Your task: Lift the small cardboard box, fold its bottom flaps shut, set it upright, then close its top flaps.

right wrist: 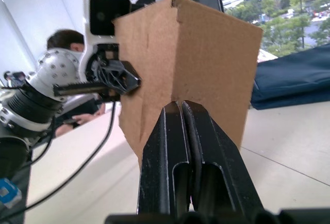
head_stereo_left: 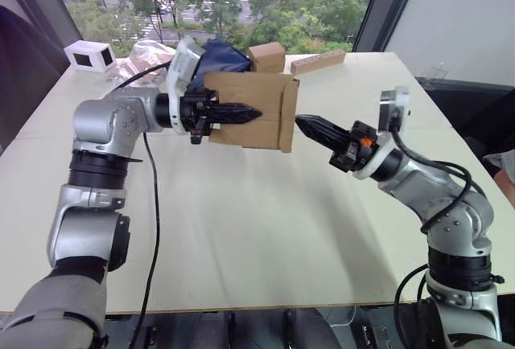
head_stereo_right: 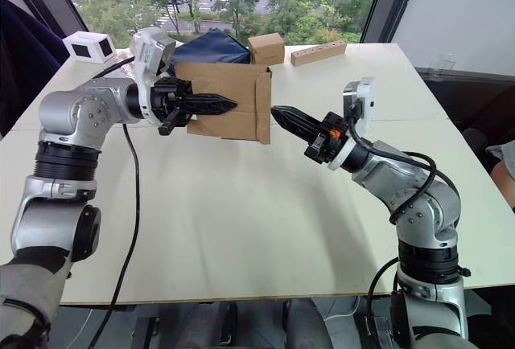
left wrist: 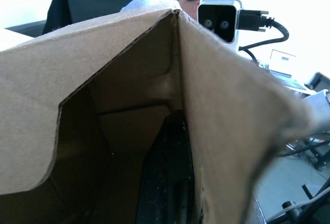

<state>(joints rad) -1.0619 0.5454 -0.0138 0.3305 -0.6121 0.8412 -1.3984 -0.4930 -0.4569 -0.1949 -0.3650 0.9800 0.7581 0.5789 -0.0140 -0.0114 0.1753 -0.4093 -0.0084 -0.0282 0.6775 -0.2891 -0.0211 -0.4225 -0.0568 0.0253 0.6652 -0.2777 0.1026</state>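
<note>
1. One small cardboard box [head_stereo_left: 253, 108], held in the air above the far half of the white table [head_stereo_left: 265, 228], a little left of centre, not touching the tabletop.
2. Box lies on its side with its long axis running left to right. One open end faces left toward the left arm; the other end faces right toward the right gripper, where a flap [head_stereo_left: 288, 116] stands upright across that end.
3. Left gripper [head_stereo_left: 241, 113]: one black finger lies along the near outer face of the box, pointing right. The left wrist view looks into the hollow box with the other finger dark inside, so the fingers are pinched on the near wall. It carries the box.
4. Right gripper [head_stereo_left: 310, 126]: fingers pressed together, holding nothing. The tip points left at the upright flap and sits just beside it; contact cannot be told from the head views. In the right wrist view the closed fingers [right wrist: 178, 152] overlap the box's lower edge.
5. Count of other things at the far edge of the table: one tidy brown cube carton [head_stereo_left: 266, 56] behind the held box; one long tan block [head_stereo_left: 318, 62] to its right; one dark blue bag [head_stereo_left: 221, 55] to its left; one crumpled clear plastic wrap [head_stereo_left: 149, 53]; one small white box [head_stereo_left: 90, 56] at the far left corner.
6. A person [right wrist: 67, 41] shows behind the left arm in the right wrist view.
</note>
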